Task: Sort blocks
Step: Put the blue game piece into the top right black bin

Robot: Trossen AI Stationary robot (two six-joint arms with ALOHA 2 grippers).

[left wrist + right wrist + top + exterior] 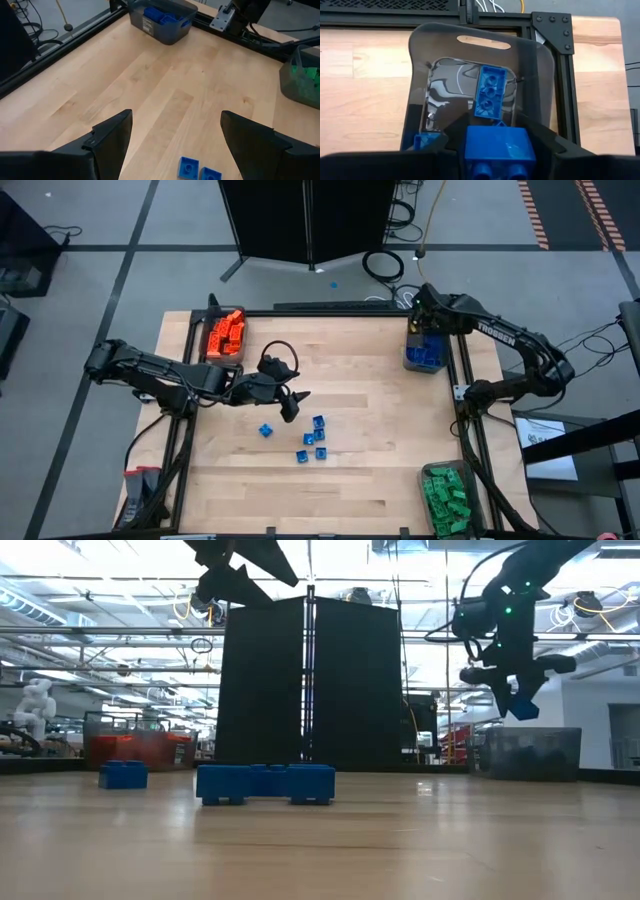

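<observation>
You cannot count the green blocks (445, 498) from overhead: the green bin (424, 480) runs off the picture's lower edge and its bricks merge into one mass. The orange blocks (226, 333) blur together too. The right gripper (424, 330) hides much of the blue bin (409, 360) from above. In the right wrist view, the held blue block (499, 145) is cut off at the bottom edge. At table height, the left gripper (240, 562) is cropped at the top, and the orange bin (140, 750) looks hazy.
</observation>
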